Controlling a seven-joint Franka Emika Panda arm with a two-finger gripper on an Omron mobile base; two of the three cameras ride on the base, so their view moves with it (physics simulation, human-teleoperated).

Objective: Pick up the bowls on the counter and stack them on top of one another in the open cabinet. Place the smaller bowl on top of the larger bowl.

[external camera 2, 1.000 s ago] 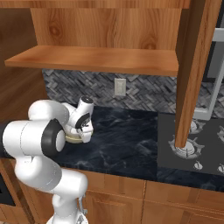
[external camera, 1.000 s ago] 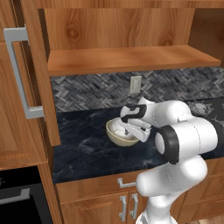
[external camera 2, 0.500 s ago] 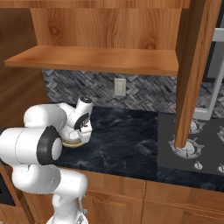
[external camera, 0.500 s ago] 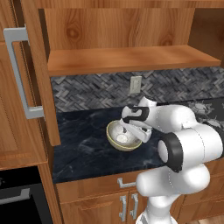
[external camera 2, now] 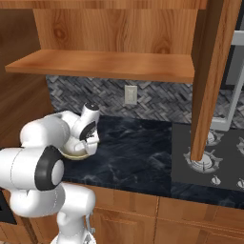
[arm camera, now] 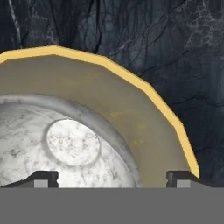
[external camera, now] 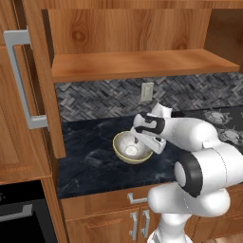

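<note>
Small bowl [arm camera: 65, 144]: whitish-grey, marbled, round, w/ a flat paler disc at its bottom. It sits nested inside the big bowl [arm camera: 131, 113], right under the gripper [arm camera: 113, 178]. Big bowl is yellowish-tan w/ a brighter yellow rim, olive-beige wall, much wider than the small one. Both stand upright, mouths up toward the hand; round, so no long axis to speak of. In hand view the small bowl is off-centre in the big one, more tan wall showing on the far and right side.

Gripper: fingers spread wide, holding nothing. One tip sits over the small bowl's inside, the other over the big bowl's tan wall near its rim; can't tell if either touches.

From left base view the stacked pair [external camera: 131, 148] rests on the black counter [external camera: 90, 156], just below and in front of the hand [external camera: 148, 137], which reaches over the rim from the right. From right base view the tan bowl [external camera 2: 76, 153] peeks out under the wrist.

Room: bare dark counter all round the bowls. Cabinet shelf [external camera: 142, 64] is above and beyond the hand, front edge open; cabinet door [external camera: 35, 76] w/ grey bar handle [external camera: 21, 80] hangs open off to the left. Tile wall w/ outlet [external camera: 147, 91] is close behind. Stove burners [external camera 2: 205, 162] well off to the right.
</note>
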